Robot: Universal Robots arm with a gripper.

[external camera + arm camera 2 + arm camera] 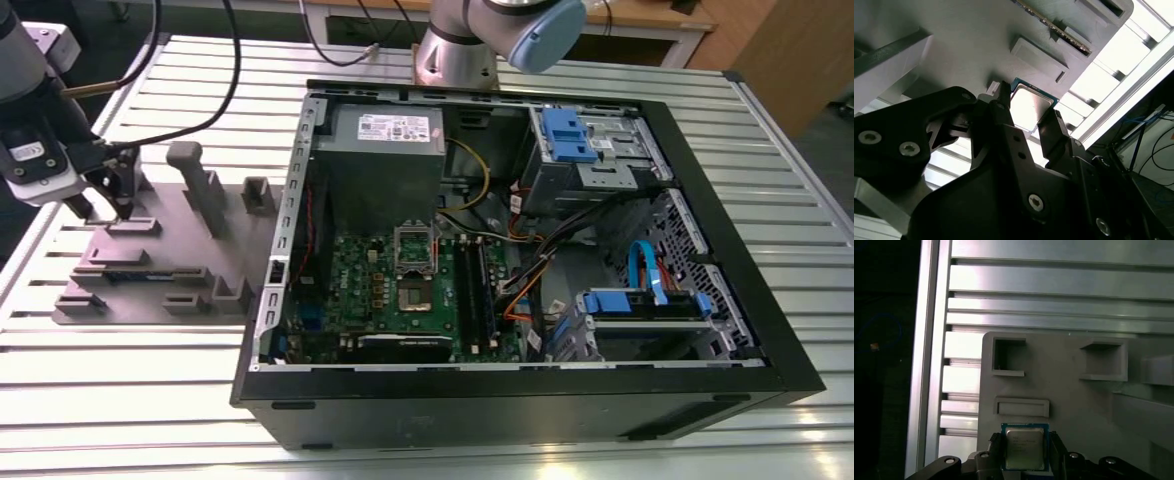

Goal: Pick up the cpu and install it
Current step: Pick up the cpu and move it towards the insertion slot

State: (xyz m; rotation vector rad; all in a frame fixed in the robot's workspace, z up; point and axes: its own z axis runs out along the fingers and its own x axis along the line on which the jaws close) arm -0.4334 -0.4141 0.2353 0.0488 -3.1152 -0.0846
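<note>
Raised off grey plastic fixture block: flat square silver-topped cpu
Black gripper: astride cpu; clamped
Risk: uneven pinch could tilt chip

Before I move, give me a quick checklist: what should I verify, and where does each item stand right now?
1. The gripper centred on the cpu: ok, in both wrist views.
2. The cpu raised off the fixture, metal top up: ok.
3. Firm hold on the cpu: cannot tell.
4. The case open above the motherboard: ok.
5. The socket open and bare: ok.
6. The cables off the socket: ok.
</note>
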